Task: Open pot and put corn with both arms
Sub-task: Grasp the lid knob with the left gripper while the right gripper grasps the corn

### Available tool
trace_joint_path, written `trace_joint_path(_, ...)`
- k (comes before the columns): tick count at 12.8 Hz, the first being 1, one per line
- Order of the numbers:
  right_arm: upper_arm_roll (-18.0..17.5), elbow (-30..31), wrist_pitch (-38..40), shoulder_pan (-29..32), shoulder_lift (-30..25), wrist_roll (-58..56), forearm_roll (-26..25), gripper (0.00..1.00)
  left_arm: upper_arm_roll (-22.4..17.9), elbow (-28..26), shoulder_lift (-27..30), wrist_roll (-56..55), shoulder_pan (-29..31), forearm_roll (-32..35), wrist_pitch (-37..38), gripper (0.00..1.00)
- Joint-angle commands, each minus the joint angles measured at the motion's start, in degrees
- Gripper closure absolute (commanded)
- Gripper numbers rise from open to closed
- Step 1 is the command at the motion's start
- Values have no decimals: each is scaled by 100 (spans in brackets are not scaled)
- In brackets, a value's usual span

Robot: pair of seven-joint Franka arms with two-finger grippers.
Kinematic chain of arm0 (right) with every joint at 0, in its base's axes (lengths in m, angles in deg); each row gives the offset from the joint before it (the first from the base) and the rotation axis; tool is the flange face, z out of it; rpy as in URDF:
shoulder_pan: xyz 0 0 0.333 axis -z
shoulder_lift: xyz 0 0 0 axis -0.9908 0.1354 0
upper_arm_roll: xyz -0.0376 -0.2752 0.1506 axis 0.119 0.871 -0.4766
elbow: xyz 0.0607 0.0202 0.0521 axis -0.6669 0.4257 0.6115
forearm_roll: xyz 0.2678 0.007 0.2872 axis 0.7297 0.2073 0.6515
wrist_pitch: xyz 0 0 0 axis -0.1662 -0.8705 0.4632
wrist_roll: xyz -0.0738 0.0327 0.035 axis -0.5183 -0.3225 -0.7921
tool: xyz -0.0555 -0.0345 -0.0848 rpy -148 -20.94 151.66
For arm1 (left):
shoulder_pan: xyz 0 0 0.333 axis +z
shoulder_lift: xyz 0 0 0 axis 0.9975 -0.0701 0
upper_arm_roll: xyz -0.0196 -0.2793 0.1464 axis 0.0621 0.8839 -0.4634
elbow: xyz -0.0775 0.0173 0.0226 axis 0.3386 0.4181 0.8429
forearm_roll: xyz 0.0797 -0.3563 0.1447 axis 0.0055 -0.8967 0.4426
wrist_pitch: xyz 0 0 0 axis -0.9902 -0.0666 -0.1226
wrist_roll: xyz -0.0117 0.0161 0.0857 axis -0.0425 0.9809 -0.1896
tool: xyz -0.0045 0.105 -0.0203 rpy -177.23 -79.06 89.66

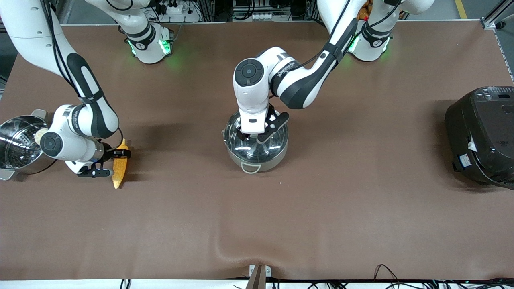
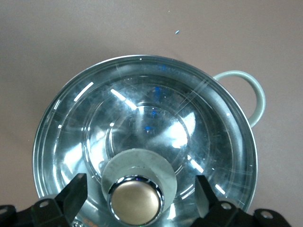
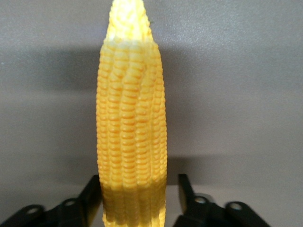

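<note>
The left gripper waits wide open around the pot lid's knob, the right gripper looks just open beside the corn, so both should squeeze next

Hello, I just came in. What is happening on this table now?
Two robot arms are working on one job. The left gripper is over the round shiny steel pot in the middle of the table, its jaws open on either side of the copper-toned knob of the clear glass lid, which is still on. The right gripper, toward the right arm's end of the table, has its jaws open around the yellow corn cob, which lies on the table.
</note>
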Motion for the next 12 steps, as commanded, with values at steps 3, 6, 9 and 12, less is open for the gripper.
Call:
trace_joint_path(3,-61,-28,-28,35,25,-108,19,100,-35,147,-105,-141,-60,157,-52,7)
trace_joint_path(6,-70,-54,235,9,-254,-161,10,100,-26,129,-123,-141,-69,157,-52,15)
trace_joint_path(9,-87,-124,779,-158,-799,-161,-34,100,-26,138,-149,-132,-60,157,-52,29)
trace_joint_path(12,-114,-623,1788,-464,-1090,-135,-8,100,-18,138,-132,-141,-60,140,-52,77)
